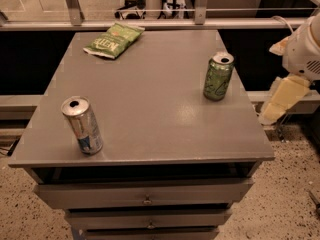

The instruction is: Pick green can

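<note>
The green can (218, 77) stands upright on the grey cabinet top (150, 99), near its right edge. It has a green body with pale swirls and a silver top. My gripper (281, 100) shows as a pale yellow part below the white arm (305, 49). It hangs off the table's right side, to the right of the can and apart from it, holding nothing that I can see.
A silver-and-blue can (82, 125) stands near the front left corner. A flat green chip bag (114, 39) lies at the back left. Drawers (145, 196) sit below the top. A metal rail (150, 23) runs behind the table.
</note>
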You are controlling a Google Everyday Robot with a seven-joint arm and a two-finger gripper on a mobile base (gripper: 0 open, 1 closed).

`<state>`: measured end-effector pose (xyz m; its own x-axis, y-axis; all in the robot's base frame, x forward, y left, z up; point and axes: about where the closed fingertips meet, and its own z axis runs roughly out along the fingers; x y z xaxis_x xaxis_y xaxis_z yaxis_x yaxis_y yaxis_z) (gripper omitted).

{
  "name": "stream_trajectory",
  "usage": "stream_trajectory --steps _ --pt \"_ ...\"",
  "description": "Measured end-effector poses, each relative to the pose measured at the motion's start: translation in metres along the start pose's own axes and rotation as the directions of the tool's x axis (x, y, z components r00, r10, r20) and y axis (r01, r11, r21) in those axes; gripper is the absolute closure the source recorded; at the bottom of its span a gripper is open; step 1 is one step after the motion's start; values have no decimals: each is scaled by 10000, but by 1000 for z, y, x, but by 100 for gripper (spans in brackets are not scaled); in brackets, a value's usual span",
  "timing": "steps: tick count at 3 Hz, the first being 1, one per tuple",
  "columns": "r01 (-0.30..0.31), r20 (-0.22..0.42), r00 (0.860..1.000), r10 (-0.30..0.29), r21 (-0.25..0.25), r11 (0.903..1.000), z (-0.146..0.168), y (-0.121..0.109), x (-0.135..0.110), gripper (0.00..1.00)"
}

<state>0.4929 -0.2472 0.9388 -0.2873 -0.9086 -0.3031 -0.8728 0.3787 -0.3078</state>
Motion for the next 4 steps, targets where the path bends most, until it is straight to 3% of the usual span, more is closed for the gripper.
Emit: stream_trajectory --steps 1,2,3,4 --pt "-799 1042 9917 754 405 9960 34 -29 7 0" --pt "-1450 2460 9602 1323 340 9888 62 -46 -2 0" --pt "-1982 4268 8857 1829 -86 9801 92 -59 -27 0" --pt "-2198 5138 8320 2090 -405 9747 106 -63 -42 0"
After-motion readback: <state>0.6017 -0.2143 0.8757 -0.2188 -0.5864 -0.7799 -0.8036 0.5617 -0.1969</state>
